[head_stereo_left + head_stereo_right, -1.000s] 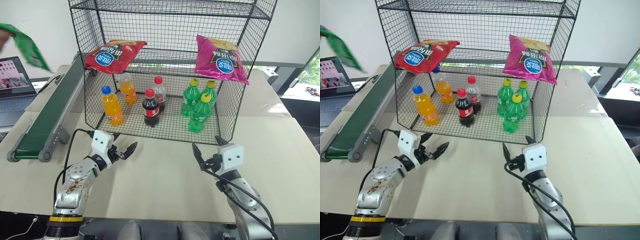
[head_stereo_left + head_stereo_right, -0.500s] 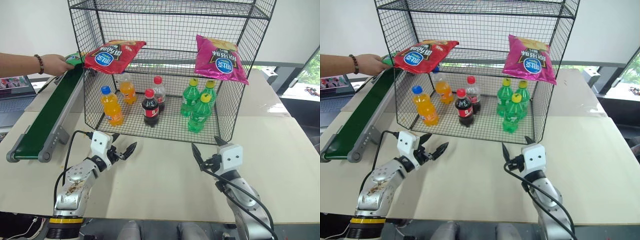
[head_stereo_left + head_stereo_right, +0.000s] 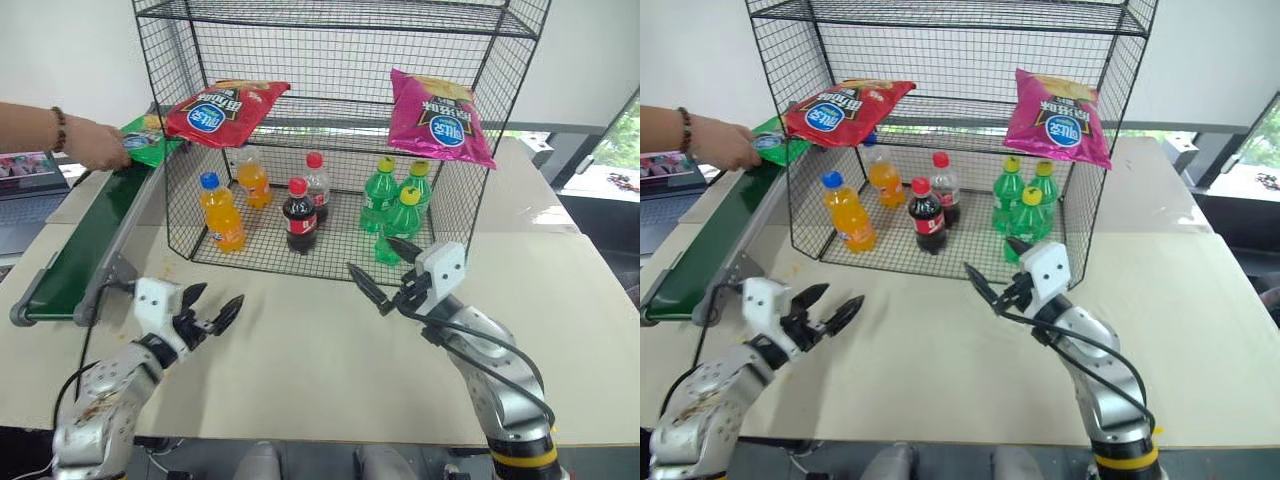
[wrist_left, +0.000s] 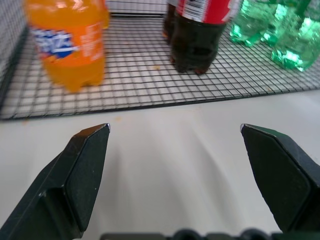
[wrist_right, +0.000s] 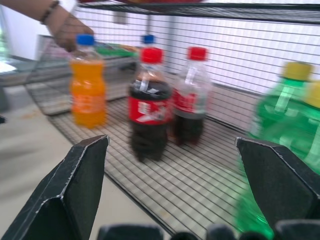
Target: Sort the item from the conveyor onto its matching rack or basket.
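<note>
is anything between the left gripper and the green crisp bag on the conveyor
Yes: a person's hand rests on the green crisp bag at the conveyor's far end. The open left gripper hovers over the table, well short of it.

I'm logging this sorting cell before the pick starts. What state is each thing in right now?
Green crisp bag: on the conveyor's far end, under a person's hand.
Conveyor: carries just that bag.
Left claw: open, empty, above the table.
Right claw: open, empty, facing the rack.
Red bag: lying on the rack's middle tier.
Magenta bag: lying on that tier, tilted.
Bottles: upright, capped, bottom tier.
</note>
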